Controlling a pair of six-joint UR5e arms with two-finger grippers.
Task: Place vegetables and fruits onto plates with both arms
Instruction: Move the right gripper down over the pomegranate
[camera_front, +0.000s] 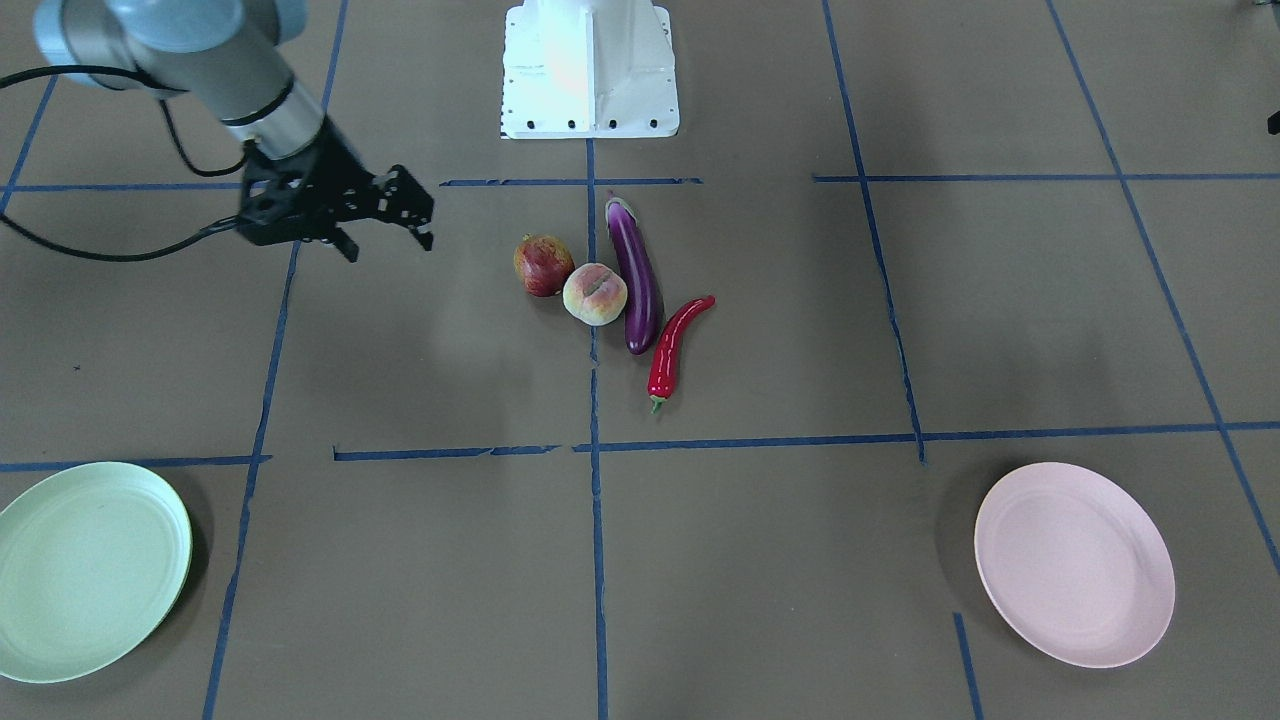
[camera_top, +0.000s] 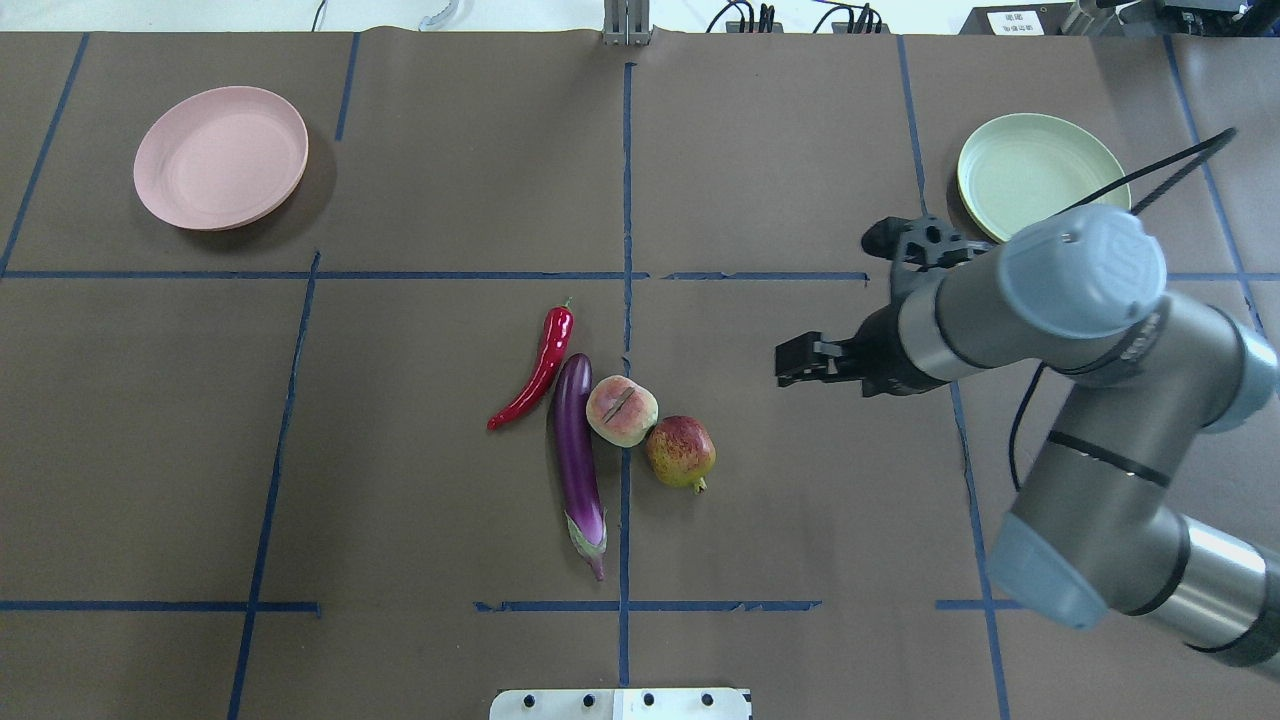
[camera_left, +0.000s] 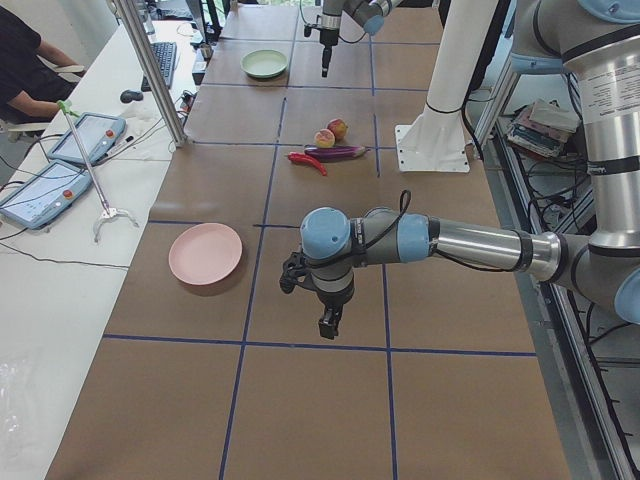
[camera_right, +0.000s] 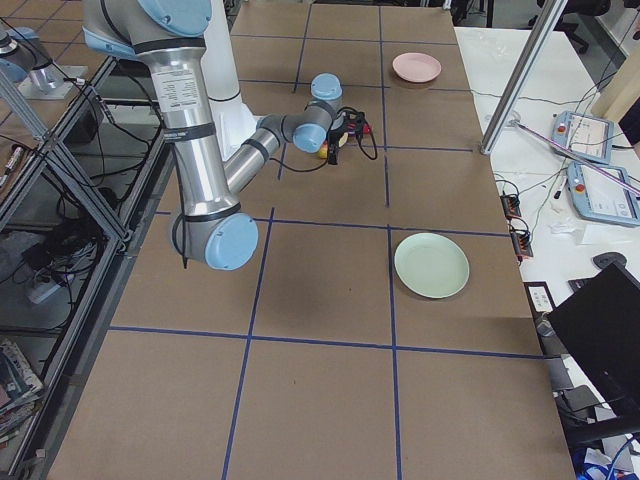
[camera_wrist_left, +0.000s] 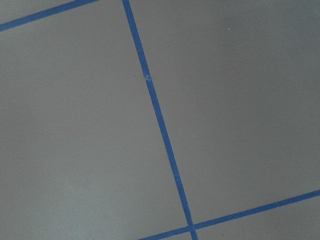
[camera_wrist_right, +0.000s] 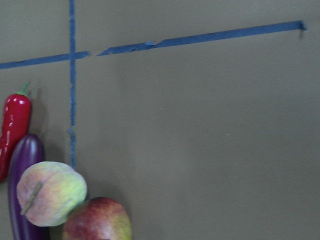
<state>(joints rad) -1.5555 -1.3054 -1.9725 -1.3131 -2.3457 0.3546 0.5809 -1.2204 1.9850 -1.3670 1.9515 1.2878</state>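
One dark red apple (camera_front: 543, 265) touches the peach (camera_front: 594, 294) mid-bench (camera_front: 800, 320); our right pincer (camera_front: 389, 247) hangs open nearby. We judge it light, hard, slick: grip its widest girth. Left pincer (camera_left: 329, 325): empty; whether it is open we cannot tell.

No writing is coming through legibly in any view. The nearest thing is a small white rectangular paper label (camera_top: 1008, 20) sitting beyond the far right edge of the brown paper-covered table (camera_top: 800, 150) in the overhead view, and it is carrying dark marks (a short row or two) that are too small to make out. A grey-blue handheld tablet with a red button (camera_left: 88, 137) and a second tablet like it (camera_left: 40, 192), lying on the white side bench (camera_left: 40, 300), are showing screens too blurred to read.
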